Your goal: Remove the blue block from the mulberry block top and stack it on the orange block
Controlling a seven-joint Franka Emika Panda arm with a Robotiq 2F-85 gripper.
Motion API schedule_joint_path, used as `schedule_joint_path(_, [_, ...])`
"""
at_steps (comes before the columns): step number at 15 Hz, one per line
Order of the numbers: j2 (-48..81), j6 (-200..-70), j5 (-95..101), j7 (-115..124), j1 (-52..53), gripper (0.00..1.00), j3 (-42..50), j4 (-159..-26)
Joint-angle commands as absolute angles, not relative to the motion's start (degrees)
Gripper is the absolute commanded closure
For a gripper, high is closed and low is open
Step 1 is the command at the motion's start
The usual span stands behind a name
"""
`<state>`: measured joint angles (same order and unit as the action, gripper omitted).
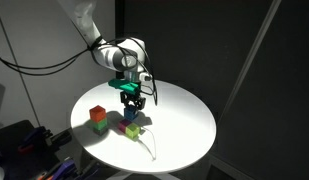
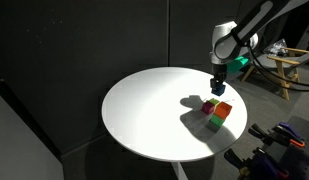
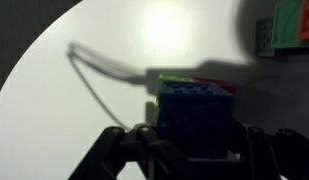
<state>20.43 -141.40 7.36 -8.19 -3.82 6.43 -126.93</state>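
Note:
My gripper (image 3: 197, 140) is shut on the blue block (image 3: 197, 115), a dark blue cube that fills the space between the fingers in the wrist view. Just beyond it, an edge of the mulberry block (image 3: 209, 82) and a yellow-green cube (image 3: 160, 80) peek out. In an exterior view the gripper (image 1: 131, 104) holds the blue block (image 1: 131, 119) above the table. The orange block (image 1: 97, 114) sits on a green cube (image 1: 100, 126) close by. It also shows in the wrist view (image 3: 294, 20) and in an exterior view (image 2: 224, 108), beside the mulberry block (image 2: 207, 104).
The other blocks stand on a round white table (image 1: 184, 120) with a black backdrop. A thin pale cable (image 3: 94, 70) lies on the table near the stack and stops short of the table edge (image 1: 150, 148). Equipment stands beyond the table (image 2: 279, 65).

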Motion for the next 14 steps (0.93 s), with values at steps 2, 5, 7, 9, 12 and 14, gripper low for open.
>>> schedule_joint_path(2, [13.26, -139.87, 10.19, -6.8, -3.91, 0.73, 7.13, -131.36])
schedule_joint_path(5, [9.88, -139.87, 10.3, -8.03, -4.32, 0.73, 6.89, -133.83])
schedule_joint_path(7, [7.56, -140.27, 10.03, -8.98, -4.47, 0.73, 6.57, -135.82])
schedule_joint_path(9, [5.33, -140.48, 9.57, -10.03, -4.54, 0.73, 6.26, -137.65])
schedule_joint_path(12, [2.5, -140.2, 9.01, -11.37, -4.51, 0.73, 5.85, -139.68])
schedule_joint_path(14, [0.87, -139.78, 8.22, -13.06, -4.46, 0.73, 5.43, -140.86])
